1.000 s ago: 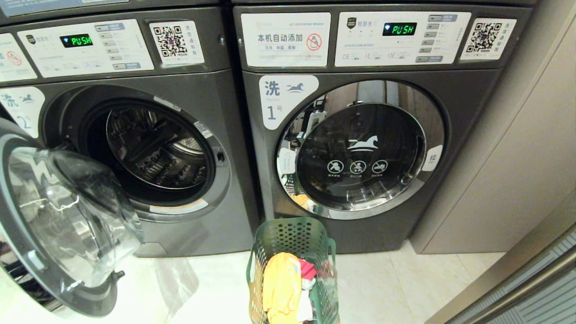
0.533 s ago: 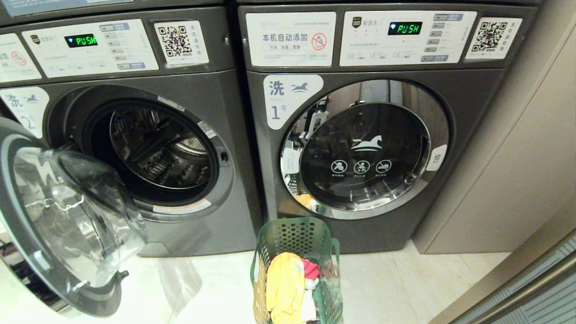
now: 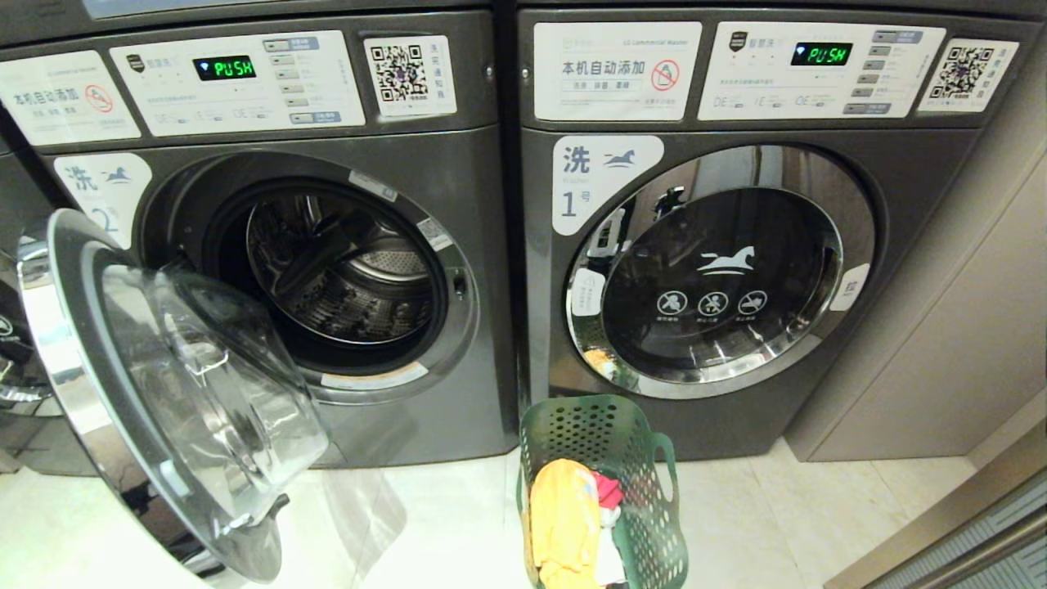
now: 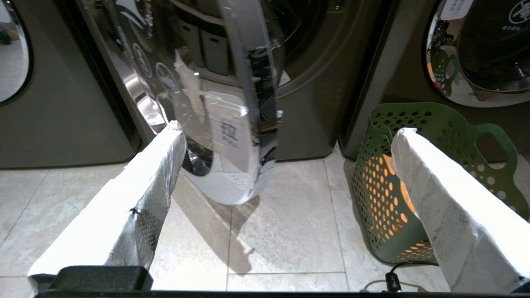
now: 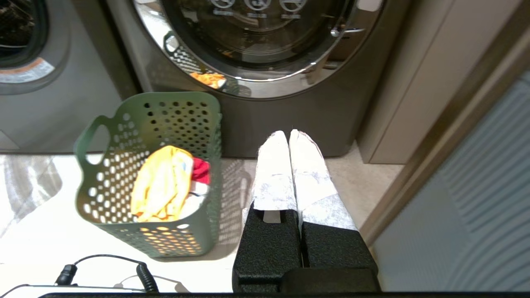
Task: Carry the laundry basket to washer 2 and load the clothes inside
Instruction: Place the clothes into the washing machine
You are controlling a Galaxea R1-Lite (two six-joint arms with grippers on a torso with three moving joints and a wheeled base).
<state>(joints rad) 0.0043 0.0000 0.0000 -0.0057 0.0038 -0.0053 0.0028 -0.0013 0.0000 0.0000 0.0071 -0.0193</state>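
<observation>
1. The laundry basket stands upright on the floor tiles, in front of washer 1, close to the seam with washer 2. Its opening faces up.
2. The clothes lie inside the laundry basket: yellow-orange on top, red and white beside it.
3. Relative to the jaws, the laundry basket sits between the two grippers. It is ahead of the left gripper, off toward its right finger; it is ahead of the right gripper, off its left side. Neither touches it.
4. Left gripper: jaws spread to full width, nothing between them.
5. Right gripper: fingers pressed together, nothing held.
6. Washer 2: door swung wide, drum exposed, apparently empty. Judgement: either arm could reach the rim; the left is ready to grasp.
</observation>
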